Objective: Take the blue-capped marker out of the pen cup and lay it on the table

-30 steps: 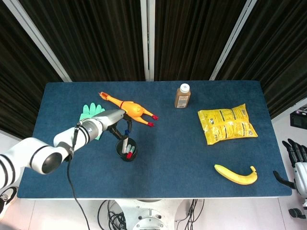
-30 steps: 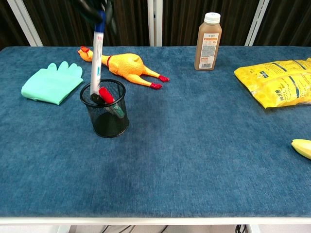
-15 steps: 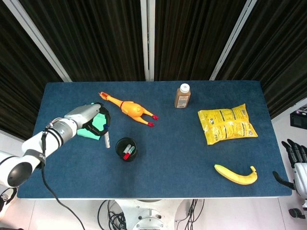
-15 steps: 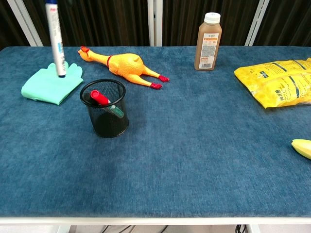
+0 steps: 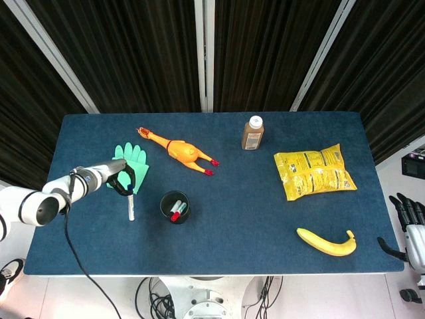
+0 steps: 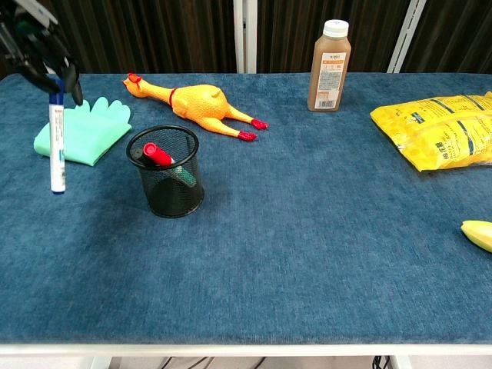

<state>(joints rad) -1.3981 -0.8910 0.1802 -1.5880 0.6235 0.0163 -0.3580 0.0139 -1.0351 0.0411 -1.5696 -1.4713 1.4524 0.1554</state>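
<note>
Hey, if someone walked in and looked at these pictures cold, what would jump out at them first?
Probably the left hand at the table's left edge, holding the blue-capped marker upright, cap end up, beside the green glove. Next, the black mesh pen cup just to its right with a red-capped marker inside. Then the orange rubber chicken behind the cup and the yellow bag far right.

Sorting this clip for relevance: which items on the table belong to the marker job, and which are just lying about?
Job: blue-capped marker, held upright by the left hand; black mesh pen cup.

Lying about: red-capped and black-capped markers in the cup, green glove, rubber chicken, brown bottle, yellow bag, banana.
</note>
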